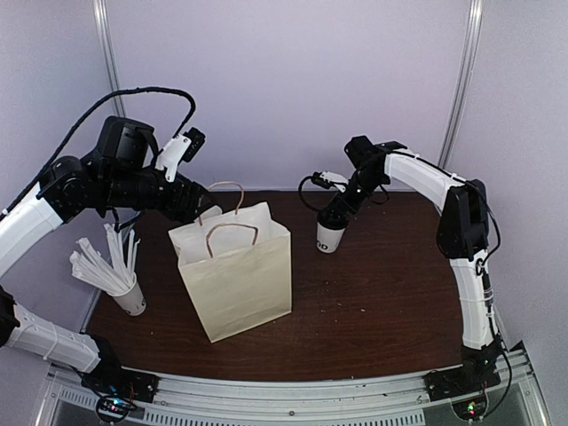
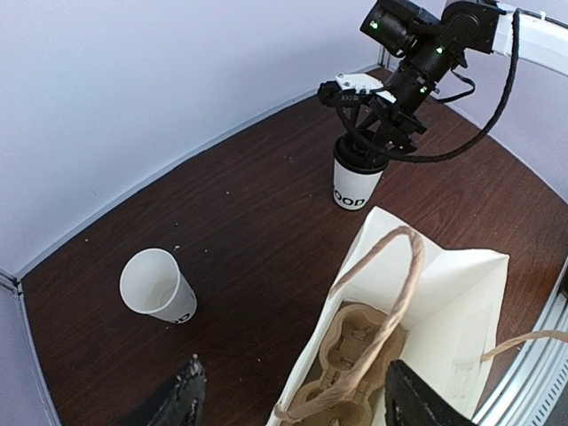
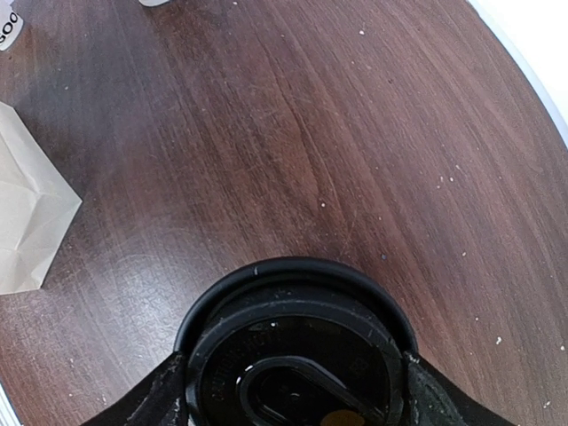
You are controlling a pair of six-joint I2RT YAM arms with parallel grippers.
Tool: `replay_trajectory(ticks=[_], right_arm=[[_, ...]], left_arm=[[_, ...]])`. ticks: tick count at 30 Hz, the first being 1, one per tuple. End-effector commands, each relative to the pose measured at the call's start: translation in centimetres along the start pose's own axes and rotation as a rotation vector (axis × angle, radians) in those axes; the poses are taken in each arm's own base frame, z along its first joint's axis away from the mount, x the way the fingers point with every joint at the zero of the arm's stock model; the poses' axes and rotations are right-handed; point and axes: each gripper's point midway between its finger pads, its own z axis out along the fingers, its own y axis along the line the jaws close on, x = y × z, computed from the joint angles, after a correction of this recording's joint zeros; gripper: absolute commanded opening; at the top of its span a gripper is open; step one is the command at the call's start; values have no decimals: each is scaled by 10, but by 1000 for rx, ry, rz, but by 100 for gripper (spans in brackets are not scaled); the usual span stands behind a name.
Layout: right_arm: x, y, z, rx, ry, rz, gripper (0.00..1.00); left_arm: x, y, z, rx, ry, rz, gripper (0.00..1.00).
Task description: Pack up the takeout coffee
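Right gripper (image 1: 335, 214) is down over the takeout coffee (image 1: 329, 237) from above. Its fingers (image 3: 160, 398) sit on either side of the black lid, only as far apart as the lid is wide, and they're still closing, so I wouldn't call that a grip on the cup yet. The cup is upright toward the far side of the table (image 1: 382, 302), a bit right of centre. It's to the right of the paper bag (image 1: 238, 275) and not touching it. It looks like its base is on the wood, though I can't say for sure.

Left gripper (image 2: 297, 401) is up at the bag's mouth on the far left side, with its fingers spread wide and nothing clamped between them. I can't tell if either finger touches the paper. The bag stands open, handles up, with the brown pulp carrier (image 2: 351, 351) down inside.

The straw cup (image 1: 131, 299) is near the left edge. The left wrist view also shows an empty open white cup (image 2: 158, 286) standing on the wood.
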Motion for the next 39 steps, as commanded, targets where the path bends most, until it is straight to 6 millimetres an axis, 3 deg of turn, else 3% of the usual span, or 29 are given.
replay_trajectory(ticks=[1,8,13,23,28,33,39], right_arm=[[15,8,-10,17,83,11,77],[10,9,-24,43,67,19,68],[-1,25,-60,55,17,8,66],[-20,95,-182,81,-188,-66,67],[-32,133,-228,61,-294,-110,68],[-44,175,-256,-30,-383,-154,68],[-54,216,-268,-107,-429,-232,69]], left_arm=[[-6,5,-9,-21,-39,10,70],[-7,8,-10,-31,-42,13,71],[-4,10,-7,-49,-26,35,71],[9,8,-6,-30,64,93,79],[20,10,5,-27,109,79,79],[26,11,14,-15,136,65,79],[32,7,25,19,176,60,77]])
